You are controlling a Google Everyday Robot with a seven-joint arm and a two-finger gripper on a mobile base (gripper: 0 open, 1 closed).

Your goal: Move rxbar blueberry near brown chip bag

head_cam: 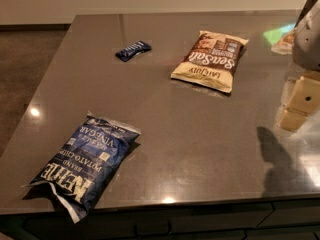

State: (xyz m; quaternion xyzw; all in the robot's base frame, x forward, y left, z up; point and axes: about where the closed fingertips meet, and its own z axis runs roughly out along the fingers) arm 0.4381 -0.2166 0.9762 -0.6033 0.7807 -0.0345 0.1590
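Observation:
The rxbar blueberry (133, 50) is a small dark navy bar lying flat on the grey tabletop (190, 134) at the back left of centre. The brown chip bag (210, 60), with "Sea Salt" script and a cream lower band, lies flat to the right of the bar, about a bag's width away. My gripper (299, 106) hangs at the right edge of the view, above the table. It is to the right of the brown bag and far from the bar, and it holds nothing that I can see.
A large blue Kettle chip bag (82, 166) lies near the table's front left edge. A small pale packet (283, 43) sits at the back right, partly behind my arm. The floor drops away beyond the table's left edge.

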